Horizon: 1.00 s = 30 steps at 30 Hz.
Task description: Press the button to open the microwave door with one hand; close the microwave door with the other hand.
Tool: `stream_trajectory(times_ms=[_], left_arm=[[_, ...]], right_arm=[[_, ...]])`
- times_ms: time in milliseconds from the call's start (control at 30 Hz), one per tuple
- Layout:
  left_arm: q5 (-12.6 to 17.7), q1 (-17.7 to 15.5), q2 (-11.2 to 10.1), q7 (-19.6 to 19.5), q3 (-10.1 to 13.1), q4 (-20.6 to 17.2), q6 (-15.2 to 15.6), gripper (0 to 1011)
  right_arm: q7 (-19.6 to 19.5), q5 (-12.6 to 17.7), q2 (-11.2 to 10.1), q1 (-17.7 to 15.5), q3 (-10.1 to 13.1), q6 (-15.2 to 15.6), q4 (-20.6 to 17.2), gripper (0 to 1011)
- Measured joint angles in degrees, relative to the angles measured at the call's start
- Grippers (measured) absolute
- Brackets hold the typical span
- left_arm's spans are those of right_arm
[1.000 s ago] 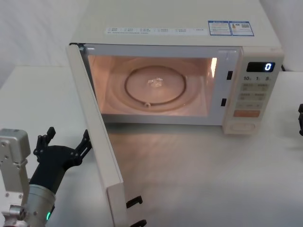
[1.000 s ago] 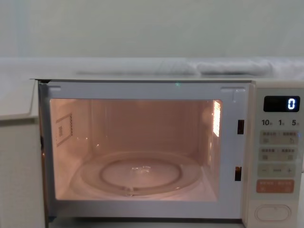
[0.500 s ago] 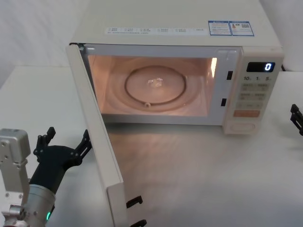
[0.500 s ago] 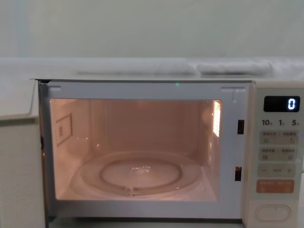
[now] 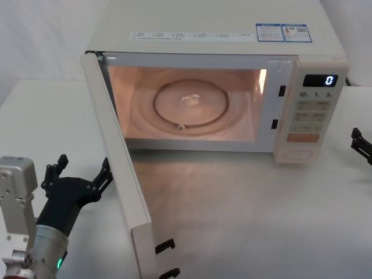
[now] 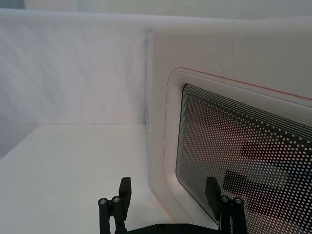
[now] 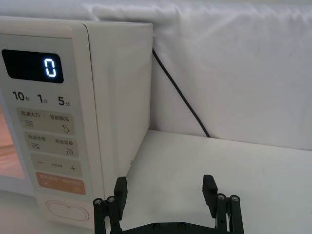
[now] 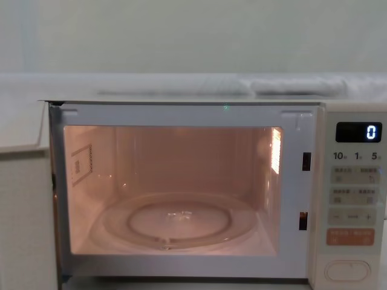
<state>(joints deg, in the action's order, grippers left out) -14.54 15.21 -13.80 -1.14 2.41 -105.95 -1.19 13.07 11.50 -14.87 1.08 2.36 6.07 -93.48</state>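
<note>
My right gripper [image 5: 360,146] has crept in from the right edge over the last second, fingers spread and empty, stopping well short of the button [image 5: 298,155] at the foot of the control panel [image 5: 313,116]. The microwave door [image 5: 119,174] already stands swung wide toward me, cavity lit, turntable [image 5: 190,103] bare. So the opening looks done; closing is what's left. My left gripper [image 5: 78,183] waits open just beside the door's outer face, its fingers [image 6: 126,191] near the dotted window [image 6: 243,156], placed to push it shut.
</note>
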Motion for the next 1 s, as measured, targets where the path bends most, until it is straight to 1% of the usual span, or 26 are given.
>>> stream_trajectory(times_ms=[767, 833, 1000], left_arm=[[0.0, 0.0, 0.0, 0.0, 0.0, 0.0, 0.0, 1001], [0.0, 0.0, 0.0, 0.0, 0.0, 0.0, 0.0, 984], [0.0, 0.0, 0.0, 0.0, 0.0, 0.0, 0.01, 883]], right_arm=[[0.0, 0.0, 0.0, 0.0, 0.0, 0.0, 0.0, 1002], [0.0, 0.0, 0.0, 0.0, 0.0, 0.0, 0.0, 1002], [0.0, 0.0, 0.0, 0.0, 0.0, 0.0, 0.0, 1002]])
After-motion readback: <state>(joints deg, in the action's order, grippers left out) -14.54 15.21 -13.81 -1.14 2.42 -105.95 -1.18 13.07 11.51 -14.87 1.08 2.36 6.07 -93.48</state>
